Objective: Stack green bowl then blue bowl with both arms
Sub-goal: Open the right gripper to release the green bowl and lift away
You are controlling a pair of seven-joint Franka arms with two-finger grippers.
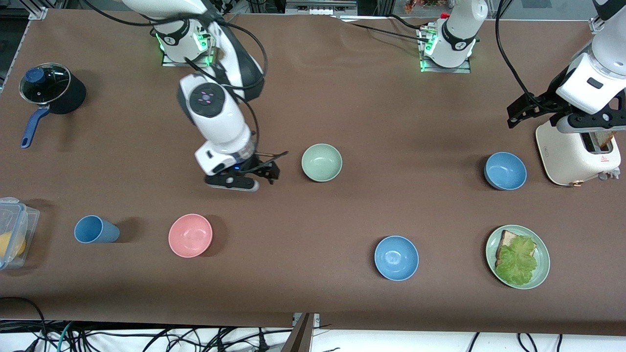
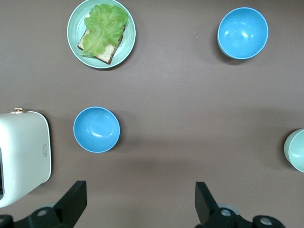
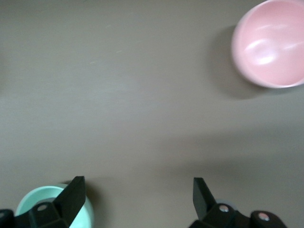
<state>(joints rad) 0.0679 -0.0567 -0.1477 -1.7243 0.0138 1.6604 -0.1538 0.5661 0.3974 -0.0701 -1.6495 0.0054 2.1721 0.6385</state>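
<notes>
Bowl first: the green bowl (image 1: 321,163) (image 2: 297,149) (image 3: 35,197) sits upright and empty near the middle of the bench (image 1: 342,98), with nothing stacked in it. Clock directions here follow the front view, twelve pointing at the robots' bases.

Just beside the green bowl, at its nine o'clock, the right end effector (image 1: 276,166) (image 3: 137,183) hangs well above bare bench. Its fingers are spread wide and hold nothing.

Two blue bowls look alike, and both rest apart from the green one. The farther blue bowl (image 1: 505,170) (image 2: 96,129) stands at three o'clock of the green bowl, well apart, close to the white toaster (image 1: 572,151) (image 2: 23,156). The nearer blue bowl (image 1: 396,257) (image 2: 242,33) lies at about five o'clock of the green bowl. Both are empty.

The left end effector (image 1: 513,115) (image 2: 140,187) hangs over the bench at the toaster's nine o'clock side, its fingers apart and empty.

At three o'clock of the nearer blue bowl is a green plate (image 1: 540,274) (image 2: 73,33) carrying bread topped with lettuce. A pink bowl (image 1: 190,235) (image 3: 270,45) sits at about seven o'clock of the right end effector. At the pink bowl's nine o'clock is a blue cup (image 1: 95,230), and a clear container (image 1: 14,230) is at the bench edge. A black pot (image 1: 51,90) with a glass lid and blue handle stands at eleven o'clock of the cup.
</notes>
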